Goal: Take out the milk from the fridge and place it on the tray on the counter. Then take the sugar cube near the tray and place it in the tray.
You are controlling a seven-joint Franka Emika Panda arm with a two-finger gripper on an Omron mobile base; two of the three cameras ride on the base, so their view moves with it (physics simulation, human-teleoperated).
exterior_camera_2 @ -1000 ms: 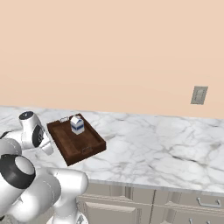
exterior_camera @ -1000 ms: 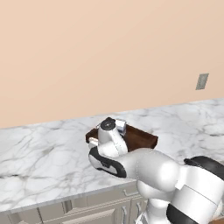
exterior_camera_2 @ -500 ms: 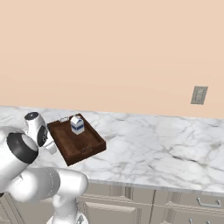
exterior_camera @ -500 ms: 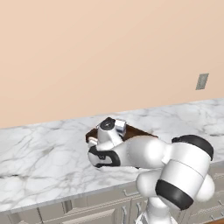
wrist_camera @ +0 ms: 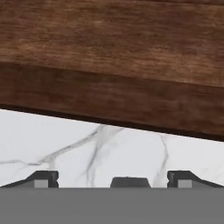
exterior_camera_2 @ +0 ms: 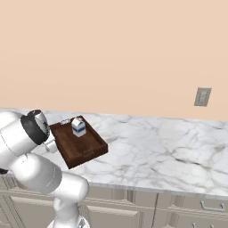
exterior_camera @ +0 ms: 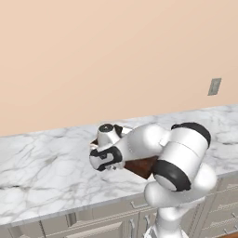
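Note:
The milk [exterior_camera_2: 78, 127], a small white carton with a blue band, stands upright in the far part of the dark wooden tray [exterior_camera_2: 84, 149] on the white marble counter [exterior_camera_2: 156, 147]. My gripper [wrist_camera: 114, 178] hangs low over the marble just beside the tray's outer wall [wrist_camera: 109, 96], open, with nothing between its fingertips [wrist_camera: 43, 178]. In the left base view my wrist [exterior_camera: 106, 155] sits at the tray's left end and the arm covers most of the tray [exterior_camera: 139, 166]. The sugar cube is hidden. The fridge is out of view.
A bare beige wall runs behind the counter, with a grey outlet plate [exterior_camera_2: 202, 96] at the right. Marble stretches wide to the right of the tray. Panelled cabinet drawers [exterior_camera_2: 209, 207] run below the front edge.
The arm's elbow has swung round, and the hand has shifted slightly left by the tray's end. Milk and tray have stayed put. The jaws stay open.

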